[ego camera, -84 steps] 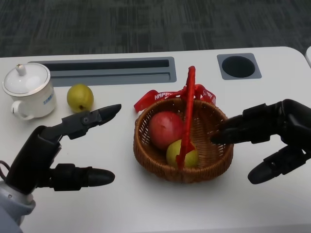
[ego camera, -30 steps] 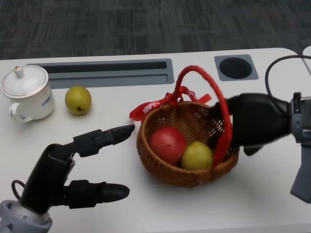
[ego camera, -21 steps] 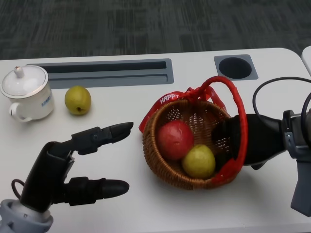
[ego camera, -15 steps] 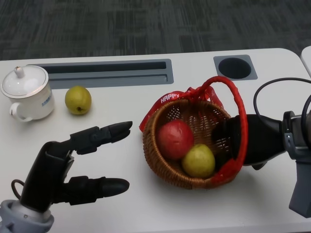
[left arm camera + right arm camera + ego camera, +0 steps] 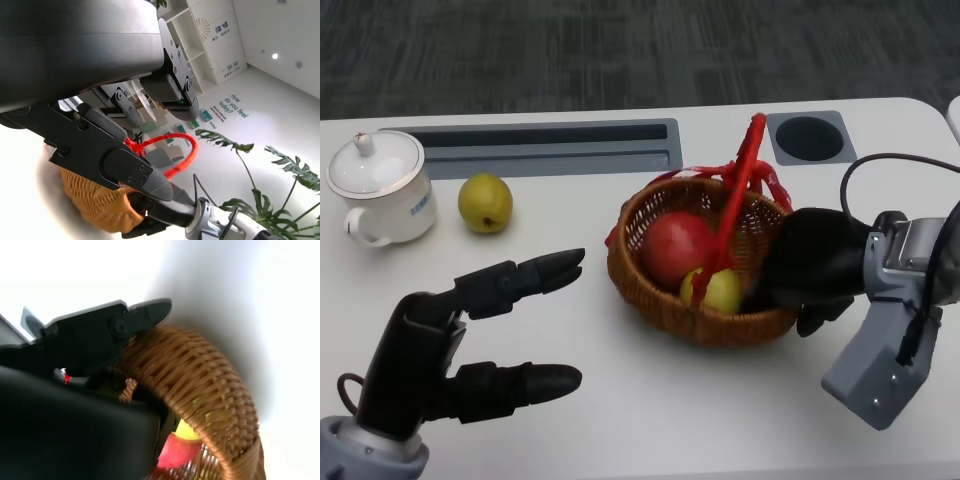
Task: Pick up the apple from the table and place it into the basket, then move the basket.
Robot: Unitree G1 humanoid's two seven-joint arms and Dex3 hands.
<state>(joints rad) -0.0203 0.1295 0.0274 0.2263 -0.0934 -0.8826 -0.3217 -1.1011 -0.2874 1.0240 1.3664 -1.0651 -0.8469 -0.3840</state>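
Note:
The wicker basket (image 5: 660,300) with a red handle (image 5: 738,195) stands right of the table's middle. A red apple (image 5: 672,245) and a yellow-green fruit (image 5: 718,291) lie inside it. My right hand (image 5: 810,265) grips the basket's right rim; in the right wrist view a finger (image 5: 105,332) lies along the outside of the weave (image 5: 200,385), with a bit of the apple (image 5: 174,450) showing inside. My left hand (image 5: 460,335) hovers open to the left of the basket, apart from it. In the left wrist view its fingers (image 5: 115,160) point toward the basket (image 5: 92,200).
A white lidded cup (image 5: 380,185) and a yellow-green pear (image 5: 485,200) sit at the far left. A grey recessed slot (image 5: 550,145) and a round hole (image 5: 810,135) run along the table's far side. The table's near edge lies close to both hands.
The basket has turned and settled level in my right hand's hold, its handle swinging from the right side to upright across the middle. The left hand has barely moved.

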